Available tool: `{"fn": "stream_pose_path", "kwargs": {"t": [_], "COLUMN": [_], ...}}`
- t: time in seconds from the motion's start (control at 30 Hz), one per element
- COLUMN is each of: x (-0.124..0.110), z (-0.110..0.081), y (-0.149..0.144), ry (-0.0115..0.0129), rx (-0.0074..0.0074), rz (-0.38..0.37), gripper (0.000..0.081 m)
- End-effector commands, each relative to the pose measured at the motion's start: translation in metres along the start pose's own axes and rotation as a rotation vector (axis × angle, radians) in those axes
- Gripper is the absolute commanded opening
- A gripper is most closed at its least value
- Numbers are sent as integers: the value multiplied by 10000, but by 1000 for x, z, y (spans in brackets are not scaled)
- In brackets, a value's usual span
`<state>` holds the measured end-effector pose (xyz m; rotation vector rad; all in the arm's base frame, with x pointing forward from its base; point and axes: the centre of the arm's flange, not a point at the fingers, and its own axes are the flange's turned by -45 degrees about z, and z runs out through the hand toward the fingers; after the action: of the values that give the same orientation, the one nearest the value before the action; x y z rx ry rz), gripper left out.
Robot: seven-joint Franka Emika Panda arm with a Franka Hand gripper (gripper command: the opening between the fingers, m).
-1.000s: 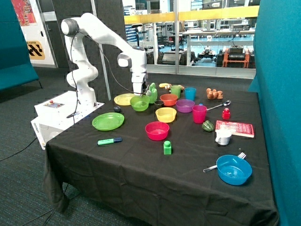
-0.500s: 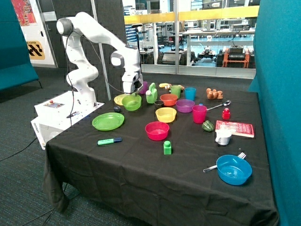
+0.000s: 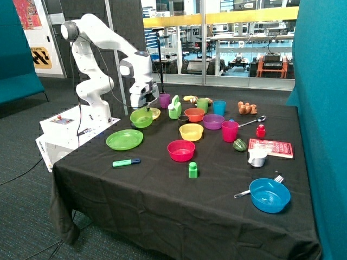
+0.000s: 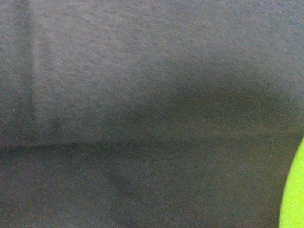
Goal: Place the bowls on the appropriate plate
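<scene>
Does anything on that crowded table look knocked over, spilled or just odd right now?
Nothing looks spilled or toppled. The one unusual thing is the lime green bowl, which hangs in the air in the claw near the yellow plate rather than resting on the cloth. The yellow bowl sits upright among the other bowls.

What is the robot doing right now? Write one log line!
carrying | gripper holds green bowl | near green plate | yellow bowl waiting

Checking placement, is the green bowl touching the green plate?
Apart. Outside view shows green bowl at the gripper, black cloth showing before green plate.
</scene>
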<state>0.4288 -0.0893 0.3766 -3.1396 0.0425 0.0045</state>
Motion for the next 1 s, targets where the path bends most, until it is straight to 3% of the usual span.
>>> {"fn": "stream_pose_path", "kwargs": {"t": [0.0, 0.63, 0.97], "x": [-14, -18, -27], "z": [2, 11, 27], "y": [25, 77, 93], "ry": [29, 30, 30], "rx": [-16, -15, -15], "rz": [580, 1297, 1414], "gripper": [0, 0, 0]}}
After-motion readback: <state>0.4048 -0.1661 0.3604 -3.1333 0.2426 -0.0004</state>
